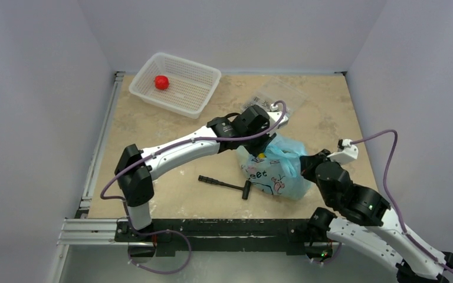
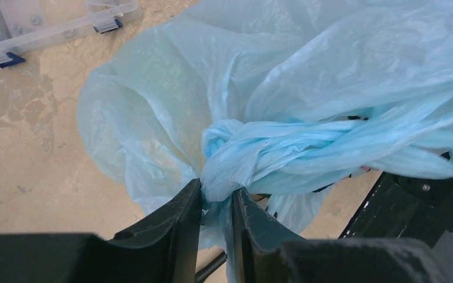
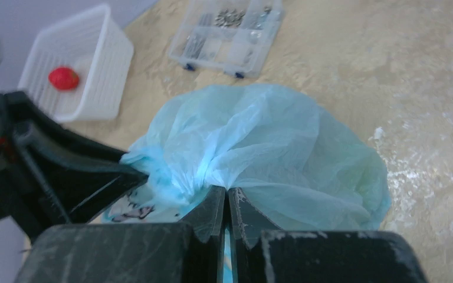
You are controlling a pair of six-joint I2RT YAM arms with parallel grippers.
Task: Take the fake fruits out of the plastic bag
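The light-blue plastic bag (image 1: 274,166) with a pink and dark print lies on the table at centre right. Its top is twisted into a knot (image 2: 253,154). My left gripper (image 2: 217,197) is shut on the bag's plastic just below the knot. My right gripper (image 3: 226,199) is shut on a gathered fold of the bag (image 3: 259,147) from the near right side. A bit of yellow fruit (image 1: 261,157) shows at the bag's mouth; the other fruits inside are hidden. One red fruit (image 1: 161,82) lies in the white mesh basket (image 1: 197,100) at the back left.
A clear compartment box of small metal parts (image 1: 277,94) lies behind the bag; it also shows in the right wrist view (image 3: 227,35). A black T-handled tool (image 1: 227,184) lies on the table left of the bag. Grey walls close in three sides.
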